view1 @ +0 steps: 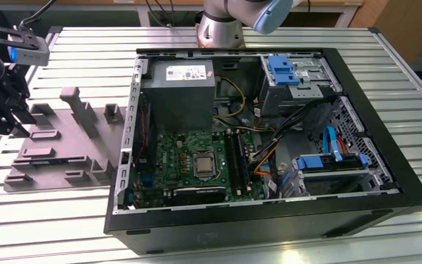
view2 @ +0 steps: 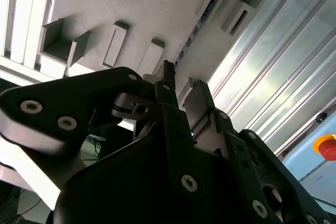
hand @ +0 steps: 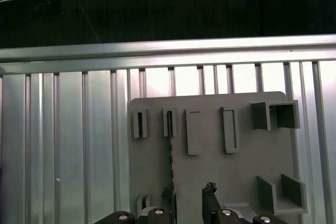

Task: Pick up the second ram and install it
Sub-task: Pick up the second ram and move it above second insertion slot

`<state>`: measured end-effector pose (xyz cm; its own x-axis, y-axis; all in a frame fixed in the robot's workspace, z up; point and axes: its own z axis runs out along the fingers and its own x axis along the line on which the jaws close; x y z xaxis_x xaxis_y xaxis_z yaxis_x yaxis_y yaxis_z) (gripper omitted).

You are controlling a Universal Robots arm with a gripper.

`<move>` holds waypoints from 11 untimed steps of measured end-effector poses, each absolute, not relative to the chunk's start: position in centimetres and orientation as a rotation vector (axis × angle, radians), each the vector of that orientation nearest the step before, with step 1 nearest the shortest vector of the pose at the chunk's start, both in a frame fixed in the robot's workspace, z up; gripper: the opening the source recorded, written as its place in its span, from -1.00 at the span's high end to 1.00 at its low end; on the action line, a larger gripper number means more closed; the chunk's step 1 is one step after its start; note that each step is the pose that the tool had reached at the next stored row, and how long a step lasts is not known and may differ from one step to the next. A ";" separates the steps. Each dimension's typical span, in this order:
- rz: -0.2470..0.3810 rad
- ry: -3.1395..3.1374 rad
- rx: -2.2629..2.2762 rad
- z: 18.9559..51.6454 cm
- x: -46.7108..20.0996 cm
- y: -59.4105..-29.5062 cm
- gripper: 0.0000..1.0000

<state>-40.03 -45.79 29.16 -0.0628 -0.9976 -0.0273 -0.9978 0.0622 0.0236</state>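
The second ram (view1: 50, 160) stands on edge in a groove of the grey moulded tray (view1: 72, 129), a thin dark strip (hand: 170, 150) running between two raised blocks (view2: 195, 27). My gripper (view1: 17, 124) hangs above the tray's side at the exterior view's left, apart from the stick. In both wrist views its black fingertips (hand: 210, 191) (view2: 167, 77) stand a small gap apart with nothing between them, so the gripper (hand: 189, 195) (view2: 182, 85) is open. One fingertip lies roughly in line with the stick's near end. The long black memory slots (view1: 237, 159) lie on the green motherboard inside the open computer case.
The black computer case (view1: 270, 220) lies open on the slatted metal table (view1: 50, 220), at the exterior view's right of the tray. Inside it are a power supply (view1: 182, 88), cables and blue drive brackets (view1: 281, 69). The arm's base (view1: 222, 27) stands behind the case.
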 end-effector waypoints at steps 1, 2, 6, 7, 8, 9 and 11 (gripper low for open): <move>0.056 2.287 -2.148 29.1 -40.0 -45.8 0.29; 0.056 2.287 -2.148 29.0 -40.0 -45.8 0.29; 0.056 2.287 -2.148 28.6 -40.0 -45.9 0.29; 0.056 2.287 -2.148 28.5 -40.0 -46.0 0.29; 0.056 2.287 -2.148 28.4 -40.0 -46.0 0.29; 0.056 2.287 -2.148 28.3 -40.0 -46.0 0.29; 0.056 2.287 -2.148 28.1 -40.0 -46.2 0.29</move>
<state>-40.03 -46.15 28.07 -0.0627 -0.9977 -0.0272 -0.9978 0.0621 0.0237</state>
